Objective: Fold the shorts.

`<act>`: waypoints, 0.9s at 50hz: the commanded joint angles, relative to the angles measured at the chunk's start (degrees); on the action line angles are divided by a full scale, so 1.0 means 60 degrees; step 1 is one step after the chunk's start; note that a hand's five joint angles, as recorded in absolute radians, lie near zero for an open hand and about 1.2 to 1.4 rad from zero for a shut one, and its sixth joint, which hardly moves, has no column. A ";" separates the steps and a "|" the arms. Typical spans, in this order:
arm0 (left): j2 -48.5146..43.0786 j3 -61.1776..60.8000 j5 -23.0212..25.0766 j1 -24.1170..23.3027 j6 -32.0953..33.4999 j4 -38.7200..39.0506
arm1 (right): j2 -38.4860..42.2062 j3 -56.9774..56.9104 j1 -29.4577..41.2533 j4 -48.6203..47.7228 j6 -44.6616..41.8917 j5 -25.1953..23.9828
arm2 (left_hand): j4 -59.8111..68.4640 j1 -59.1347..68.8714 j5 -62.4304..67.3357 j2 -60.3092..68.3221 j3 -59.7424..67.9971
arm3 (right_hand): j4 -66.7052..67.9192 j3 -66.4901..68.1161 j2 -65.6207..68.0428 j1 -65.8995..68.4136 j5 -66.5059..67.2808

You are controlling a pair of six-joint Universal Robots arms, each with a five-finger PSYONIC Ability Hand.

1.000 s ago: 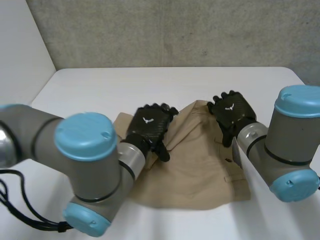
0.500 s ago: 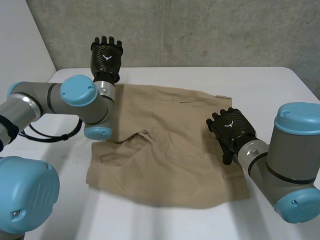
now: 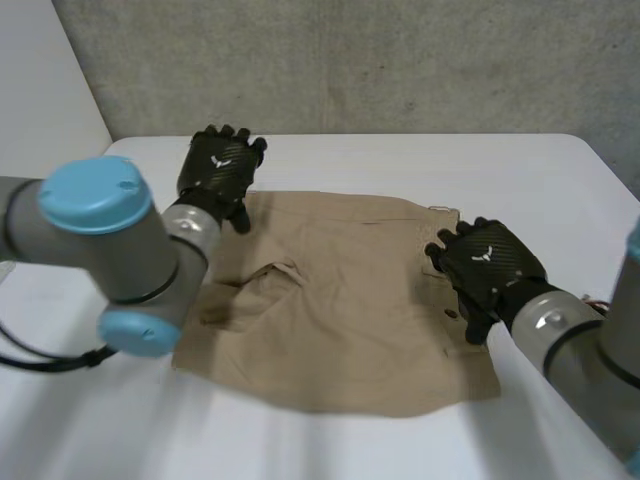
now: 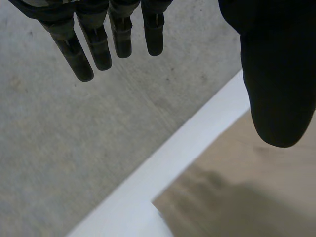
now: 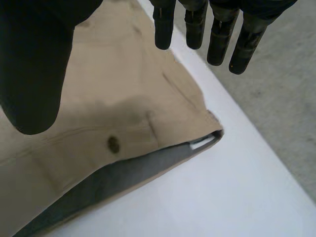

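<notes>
Tan shorts (image 3: 340,300) lie spread on the white table (image 3: 420,160), with a raised crease near their left side. My left hand (image 3: 220,172) hovers over the shorts' far left corner, fingers (image 4: 94,47) straight and open, holding nothing. My right hand (image 3: 488,268) hovers over the waistband at the shorts' right edge, open as well. In the right wrist view its fingers (image 5: 197,22) are straight above the waistband (image 5: 123,168), where a dark button (image 5: 113,143) and the grey lining show. The left wrist view has the shorts' corner (image 4: 232,197) below the thumb (image 4: 279,74).
A grey concrete wall (image 3: 350,60) stands behind the table's far edge. Bare table runs along the far side and the near edge (image 3: 330,445). My left arm's elbow (image 3: 110,250) sits over the table's left part.
My left hand swung from the shorts' middle out to the far left corner, then drew back a little toward the cloth. The shorts went from bunched to spread flat. My right hand shifted nearer and rightward.
</notes>
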 commanded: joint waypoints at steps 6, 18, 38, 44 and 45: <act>0.3225 -0.3085 0.0112 -0.0011 -0.2356 -0.2551 | -0.0691 0.1002 -0.1135 0.1817 -0.0424 -0.1868 | 0.2720 0.2533 0.2837 0.2734 0.2624 | 0.4308 0.4470 0.4434 0.4596 0.4202; 0.4735 -0.4712 0.1355 0.0047 -0.2445 -0.4528 | -0.0896 0.1823 -0.1693 0.2315 -0.1260 -0.2264 | 0.6901 0.6713 0.7017 0.6915 0.6804 | 0.7564 0.7726 0.7690 0.7853 0.7458; 0.3916 -0.5270 0.1708 0.0794 -0.2005 -0.4560 | 0.0495 0.1809 -0.1737 0.0500 -0.1172 -0.2835 | 0.3256 0.3069 0.3373 0.3270 0.3159 | 0.3387 0.3549 0.3513 0.3675 0.3280; 0.3491 -0.5196 0.1679 0.1131 -0.1990 -0.3784 | 0.0862 0.1677 -0.1737 -0.0115 -0.1172 -0.2821 | 0.3228 0.3041 0.3345 0.3242 0.3131 | 0.3610 0.3772 0.3736 0.3899 0.3504; 0.3389 -0.5182 0.1664 0.1146 -0.1990 -0.3696 | 0.0891 0.1677 -0.1737 -0.0203 -0.1172 -0.2821 | 0.3228 0.3041 0.3345 0.3242 0.3131 | 0.3667 0.3828 0.3793 0.3955 0.3560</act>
